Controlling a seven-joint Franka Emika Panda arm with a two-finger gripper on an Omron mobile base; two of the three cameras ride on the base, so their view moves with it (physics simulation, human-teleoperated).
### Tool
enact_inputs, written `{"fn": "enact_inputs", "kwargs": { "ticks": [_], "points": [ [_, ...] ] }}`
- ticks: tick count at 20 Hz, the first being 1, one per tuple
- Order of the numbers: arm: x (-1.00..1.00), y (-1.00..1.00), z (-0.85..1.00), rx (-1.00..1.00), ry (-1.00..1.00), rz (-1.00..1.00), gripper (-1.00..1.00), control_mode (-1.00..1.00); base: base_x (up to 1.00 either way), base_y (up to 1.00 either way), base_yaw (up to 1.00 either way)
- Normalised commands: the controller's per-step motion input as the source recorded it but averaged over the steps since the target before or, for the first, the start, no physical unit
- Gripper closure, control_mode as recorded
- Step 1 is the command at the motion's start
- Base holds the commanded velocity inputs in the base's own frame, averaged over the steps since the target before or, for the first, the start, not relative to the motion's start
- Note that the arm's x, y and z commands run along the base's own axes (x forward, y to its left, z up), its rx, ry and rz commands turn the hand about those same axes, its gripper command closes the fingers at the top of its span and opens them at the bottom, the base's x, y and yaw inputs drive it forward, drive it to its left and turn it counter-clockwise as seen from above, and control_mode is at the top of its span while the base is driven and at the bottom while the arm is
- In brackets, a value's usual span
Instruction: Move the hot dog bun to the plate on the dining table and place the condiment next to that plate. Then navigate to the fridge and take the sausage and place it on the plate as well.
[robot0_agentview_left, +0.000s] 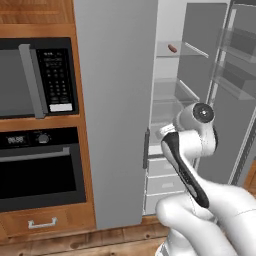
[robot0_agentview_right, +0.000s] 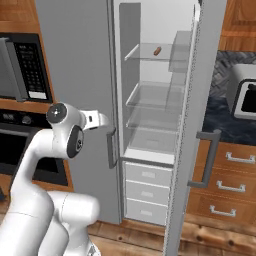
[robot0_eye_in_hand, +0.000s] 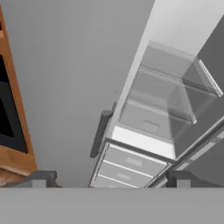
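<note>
The grey-silver fridge (robot0_agentview_left: 115, 100) (robot0_agentview_right: 75, 60) stands with its right door swung open and its left door shut. The short reddish-brown sausage (robot0_agentview_left: 172, 48) (robot0_agentview_right: 157, 51) lies on the top glass shelf inside, well above the hand. My gripper (robot0_eye_in_hand: 111, 179) is open and holds nothing. It sits in front of the fridge at about the height of the left door's dark handle (robot0_eye_in_hand: 99, 133), facing the lower shelves and the white drawers (robot0_eye_in_hand: 127, 164). The hot dog bun, the plate, the condiment and the dining table are out of view.
A black microwave (robot0_agentview_left: 30, 80) and wall oven (robot0_agentview_left: 40, 165) sit in wooden cabinets left of the fridge. The open fridge door (robot0_agentview_right: 195, 125) juts out on the right. Beyond it are a dark counter with a toaster (robot0_agentview_right: 245, 95) and wooden drawers (robot0_agentview_right: 225, 185).
</note>
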Motion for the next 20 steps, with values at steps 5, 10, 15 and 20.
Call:
{"fn": "enact_inputs", "kwargs": {
  "ticks": [5,10,15,20],
  "points": [
    [-1.0,0.39,0.43,0.19,-0.07,0.03,-1.0,-1.0,0.0,0.0,0.0],
    [-1.0,0.37,0.2,0.11,-0.05,-0.1,-1.0,-1.0,0.0,0.0,0.0],
    [-0.87,-0.06,0.19,0.18,0.07,-0.07,-1.0,-1.0,0.0,0.0,0.0],
    [-0.25,-0.02,-0.02,0.03,0.01,-0.04,-1.0,-1.0,0.0,0.0,0.0]
  ]
}}
